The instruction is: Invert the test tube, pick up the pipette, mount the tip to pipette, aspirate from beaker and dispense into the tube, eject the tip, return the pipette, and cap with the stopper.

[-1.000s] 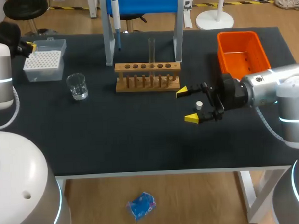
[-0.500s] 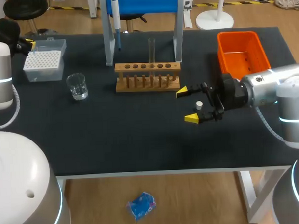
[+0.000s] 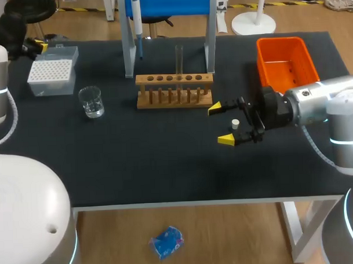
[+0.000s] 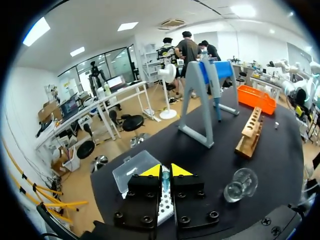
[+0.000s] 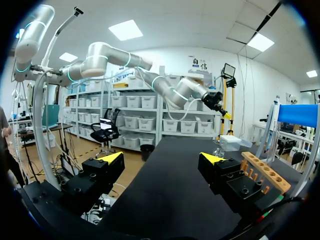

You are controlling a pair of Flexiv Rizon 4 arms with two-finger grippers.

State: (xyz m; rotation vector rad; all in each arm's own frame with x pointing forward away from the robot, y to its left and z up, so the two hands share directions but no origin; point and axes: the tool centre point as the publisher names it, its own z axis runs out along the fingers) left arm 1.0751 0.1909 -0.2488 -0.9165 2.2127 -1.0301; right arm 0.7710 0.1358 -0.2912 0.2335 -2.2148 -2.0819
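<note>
Head view shows the right gripper point(image 3: 221, 124) held well above the table point(image 3: 166, 167) toward its right edge. Its two fingers are spread wide, and the small white stopper point(image 3: 236, 123) stands on the table well below them, touched by neither. I judge the gripper is only waiting there, because the pipette work is still to come and capping is the last step. The glass test tube point(image 3: 178, 59) stands upright in the wooden rack point(image 3: 174, 97) near the middle of the far edge, mouth up with no stopper on it, so it can receive the stopper from above. The pipette point(image 3: 136, 17) hangs on its stand point(image 3: 129, 52) just behind the rack, out of that path. The left gripper point(image 4: 161, 170) hangs by the tip box point(image 3: 51, 71) at the far left corner, its jaws drawn together to a thin slit with nothing in it that I can recognise; probably it is lifting a tip out of the box. The beaker point(image 3: 91, 102) stands near the tip box, on its front side.
</note>
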